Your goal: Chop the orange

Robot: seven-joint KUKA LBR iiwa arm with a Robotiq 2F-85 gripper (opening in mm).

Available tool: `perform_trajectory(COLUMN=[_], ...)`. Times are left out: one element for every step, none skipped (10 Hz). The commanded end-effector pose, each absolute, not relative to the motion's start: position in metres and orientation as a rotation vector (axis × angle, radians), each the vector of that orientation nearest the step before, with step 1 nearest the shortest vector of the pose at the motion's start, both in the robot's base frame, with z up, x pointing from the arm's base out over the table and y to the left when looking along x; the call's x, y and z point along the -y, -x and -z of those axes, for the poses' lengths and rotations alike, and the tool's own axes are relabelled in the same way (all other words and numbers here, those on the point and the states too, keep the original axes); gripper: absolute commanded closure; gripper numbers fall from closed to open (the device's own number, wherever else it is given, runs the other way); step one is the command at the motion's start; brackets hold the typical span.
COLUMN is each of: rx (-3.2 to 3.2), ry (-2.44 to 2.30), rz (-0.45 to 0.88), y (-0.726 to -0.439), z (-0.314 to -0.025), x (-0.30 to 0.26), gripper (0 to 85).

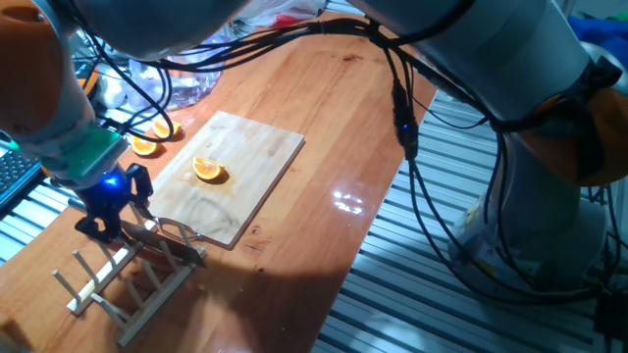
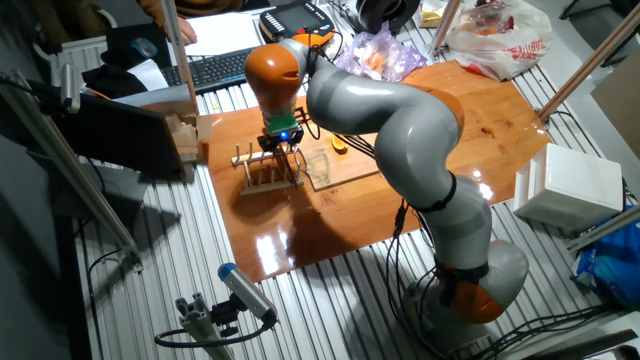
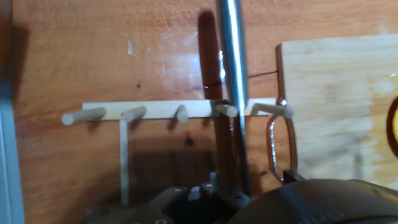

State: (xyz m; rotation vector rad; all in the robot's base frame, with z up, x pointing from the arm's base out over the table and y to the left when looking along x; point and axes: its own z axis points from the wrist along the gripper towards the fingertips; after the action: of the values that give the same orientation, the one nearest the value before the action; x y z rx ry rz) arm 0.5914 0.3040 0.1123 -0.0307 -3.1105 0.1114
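Your gripper (image 1: 116,218) sits low at the wooden rack (image 1: 118,279), part open, not clenched on the knife (image 3: 233,87). You're at the tool-fetching step. The orange (image 1: 208,170) waits mid cutting board (image 1: 265,157); next, grip the knife, lift clear and carry right.

Bright overhead glare on the glossy table (image 1: 350,203); the hand view is soft.

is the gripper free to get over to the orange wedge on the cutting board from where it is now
Probably yes. The gripper sits at the wooden rack beside the cutting board, and the orange wedge lies alone on the open board with nothing between them. Its fingers do not yet grip the metal tool.
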Motion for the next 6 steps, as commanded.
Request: perform_trajectory(rx=[3.112, 3.122, 3.13, 3.131, 3.133, 3.137], ry=[0.015, -0.012, -0.027, -0.039, -0.046, -0.051], rz=[-0.096, -0.103, -0.113, -0.11, -0.113, -0.118], y=[-0.594, -0.596, -0.596, -0.595, -0.593, -0.592], z=[-0.106, -0.1, -0.096, -0.095, -0.095, -0.094], x=[-0.302, -0.301, -0.301, -0.301, -0.301, -0.301], gripper=[34.0, 34.0, 34.0, 34.0, 51.0, 51.0])
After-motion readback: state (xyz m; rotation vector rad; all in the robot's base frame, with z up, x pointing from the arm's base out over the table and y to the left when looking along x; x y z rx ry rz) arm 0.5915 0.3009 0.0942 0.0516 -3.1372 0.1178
